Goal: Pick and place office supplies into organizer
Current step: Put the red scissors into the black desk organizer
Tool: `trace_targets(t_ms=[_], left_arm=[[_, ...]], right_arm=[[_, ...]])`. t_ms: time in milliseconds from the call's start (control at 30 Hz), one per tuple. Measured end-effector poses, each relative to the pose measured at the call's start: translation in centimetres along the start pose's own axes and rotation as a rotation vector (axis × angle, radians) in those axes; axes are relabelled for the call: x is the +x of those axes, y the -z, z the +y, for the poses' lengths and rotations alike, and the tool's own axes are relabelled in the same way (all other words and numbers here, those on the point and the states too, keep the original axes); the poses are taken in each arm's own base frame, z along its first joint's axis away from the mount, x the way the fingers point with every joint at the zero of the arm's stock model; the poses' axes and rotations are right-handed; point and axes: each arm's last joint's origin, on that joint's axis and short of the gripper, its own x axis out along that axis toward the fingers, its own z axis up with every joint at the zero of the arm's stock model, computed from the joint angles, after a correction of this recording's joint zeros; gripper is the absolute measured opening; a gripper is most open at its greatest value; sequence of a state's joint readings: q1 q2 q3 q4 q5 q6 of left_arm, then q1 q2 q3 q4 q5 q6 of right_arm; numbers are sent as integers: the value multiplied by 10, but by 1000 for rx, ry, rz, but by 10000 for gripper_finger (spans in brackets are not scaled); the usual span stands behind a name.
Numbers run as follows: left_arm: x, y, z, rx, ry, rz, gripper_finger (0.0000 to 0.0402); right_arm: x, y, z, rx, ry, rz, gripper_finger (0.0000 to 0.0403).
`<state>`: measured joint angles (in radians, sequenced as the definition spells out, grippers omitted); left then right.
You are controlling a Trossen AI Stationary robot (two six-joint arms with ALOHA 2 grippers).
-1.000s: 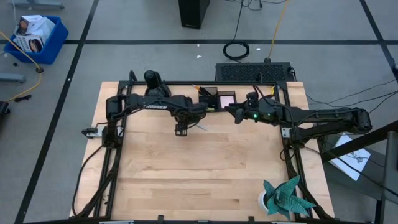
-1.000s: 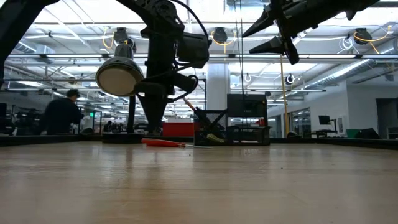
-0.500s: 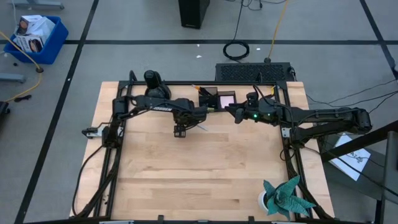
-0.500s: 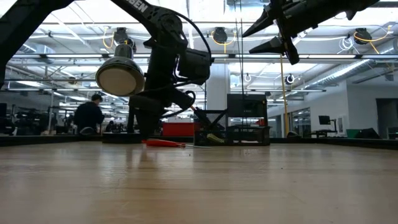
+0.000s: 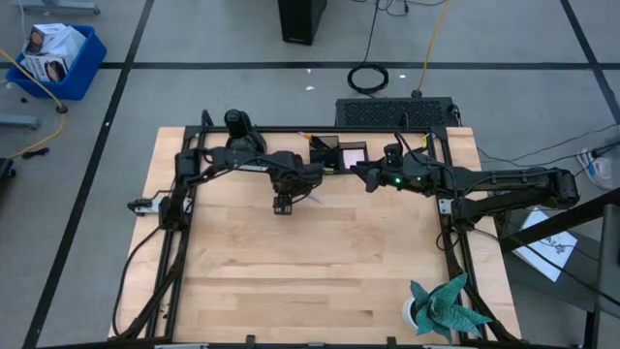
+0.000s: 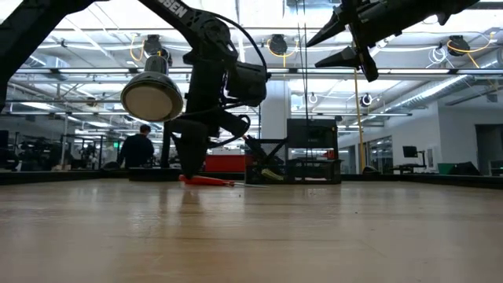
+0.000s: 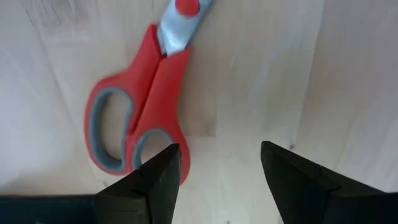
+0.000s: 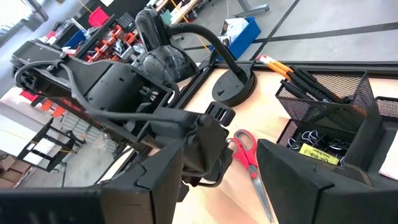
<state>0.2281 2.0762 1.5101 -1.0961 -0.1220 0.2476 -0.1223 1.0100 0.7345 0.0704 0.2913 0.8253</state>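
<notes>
Red-handled scissors (image 7: 134,106) lie flat on the wooden table, blades toward the organizer (image 5: 337,155), a black mesh caddy at the far edge holding pencils and pens (image 8: 292,71). My left gripper (image 7: 221,165) points straight down, open, low over the table just beside the scissors' handles (image 6: 206,180). One fingertip (image 7: 163,163) stands at the edge of a handle loop; I see no touch. My right gripper (image 6: 334,45) hangs open and high near the organizer, nothing between its fingers.
A black desk lamp (image 5: 237,124) stands at the far left of the table, its head (image 6: 151,98) beside my left arm. A teal paper plant (image 5: 441,305) sits at the near right corner. A person (image 6: 141,148) walks in the room behind.
My left gripper has sunk toward the table by the scissors' handles, still open. The scissors have not moved. The person in the background has walked to the right.
</notes>
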Motion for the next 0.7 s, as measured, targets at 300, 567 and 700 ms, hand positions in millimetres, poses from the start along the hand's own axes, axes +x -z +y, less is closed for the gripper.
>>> trace_targets(t_ms=[300,567,700], left_arm=[[3,5,14,-46,56,1,225],[17,3,15,-37,103,40,225],[24,2,14,-37,127,63,225]], right_arm=[[0,-1,-1,1,17,-19,196],[0,-2,1,8,1,-34,196],[0,-2,1,8,0,-35,196]])
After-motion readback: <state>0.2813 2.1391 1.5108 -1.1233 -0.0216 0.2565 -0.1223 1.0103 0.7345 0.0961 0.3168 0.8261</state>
